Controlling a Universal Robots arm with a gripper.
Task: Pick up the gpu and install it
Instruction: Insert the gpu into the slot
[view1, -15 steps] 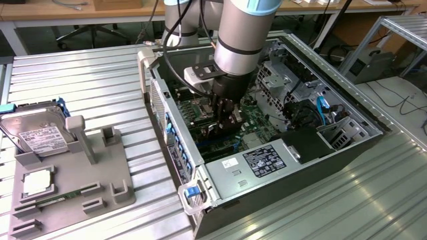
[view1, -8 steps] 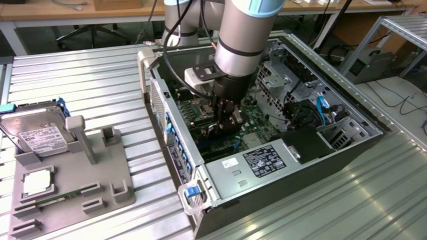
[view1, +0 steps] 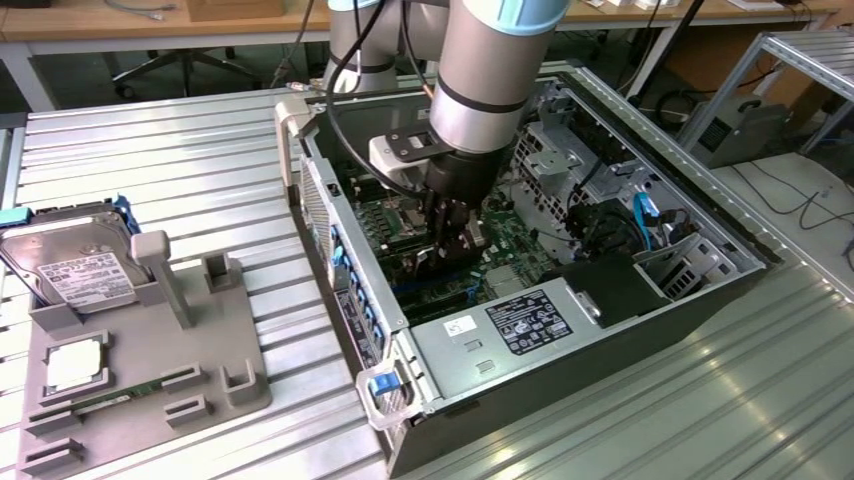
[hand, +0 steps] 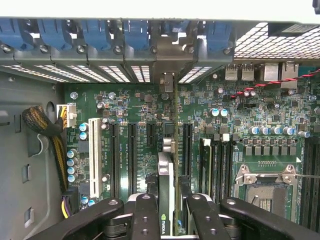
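The gpu (hand: 165, 192), a thin dark expansion card seen edge-on with a green logo near its top edge, is standing upright between the black fingers (hand: 145, 217) of the claw (hand: 167, 220), which is pinching it from both sides deep inside the open grey metal computer case (view1: 694, 215) lying on its side on the ribbed metal counter (view1: 160, 150). In the wrist view the card is hanging over the green motherboard (hand: 145, 107), just beside a long black expansion slot (hand: 186, 150), and its silver end bracket (hand: 167, 82) is reaching toward the row of rear slot openings with blue plastic retainers (hand: 135, 32). The risk from here, as I judge it, is misalignment: whether the card's lower edge is sitting over the slot or slightly beside it is not clear, and pressing down while off-line could jam the edge connector on the slot wall or flex the board. The bracket could also be catching on the case's rear frame instead of sliding into its opening, tilting the card. A pinch this narrow on a thin card could be letting it pivot or slip under insertion force. Nearby capacitors and the empty processor socket (hand: 265, 182) are exposed to a stray bump. In the exterior view, the grey plastic parts holder (view1: 134, 370) with the silver hard drive (view1: 74, 270) is lying well apart on the exterior view's left, out of harm's way.
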